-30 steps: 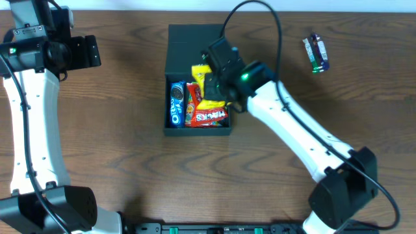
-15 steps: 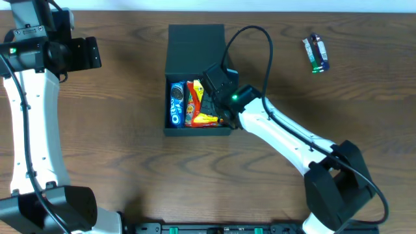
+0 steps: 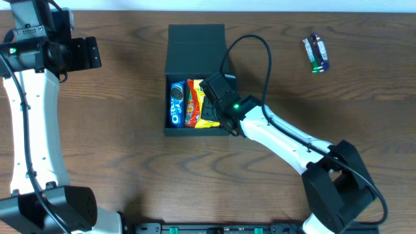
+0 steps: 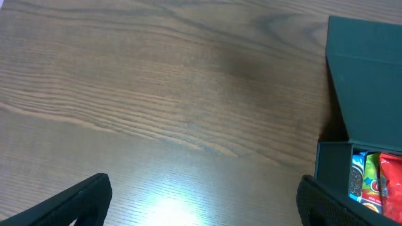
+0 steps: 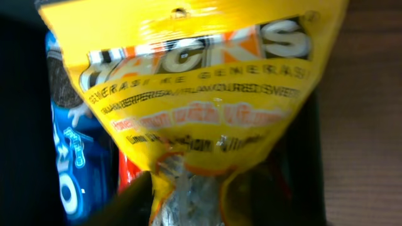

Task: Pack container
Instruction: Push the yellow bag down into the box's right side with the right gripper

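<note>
1. Left arm: it stands upright at the far left edge of the surface (image 3: 117,143), well apart from the work. The left gripper (image 3: 95,53) is turned toward the container, its jaws spread wide and empty. In the left wrist view the two fingertips (image 4: 75,199) sit at opposite corners of the frame, with bare wood between them.
2. The container (image 3: 195,45): a black box left of the middle of the surface, with its flap lid laid open on the far side.
3. Contents, left to right: a blue biscuit packet (image 3: 176,104) against the left wall, a green and red packet and a red one (image 3: 190,104) just beside it, and a yellow packet (image 3: 208,118) on the right half.
4. Right arm: it reaches from the near right corner diagonally up to the box. The right gripper (image 3: 218,97) points down into the right half, over the yellow packet. In the right wrist view that packet fills the frame and its crumpled near end lies at the jaws. Whether they pinch it or are letting go cannot be told.
5. A small loose packet (image 3: 316,53) lies on the surface far to the right, well apart from the box.
6. Progress, as a judgement: four packets are inside or nearly so. The loose packet and the closing of the lid appear to be left.
</note>
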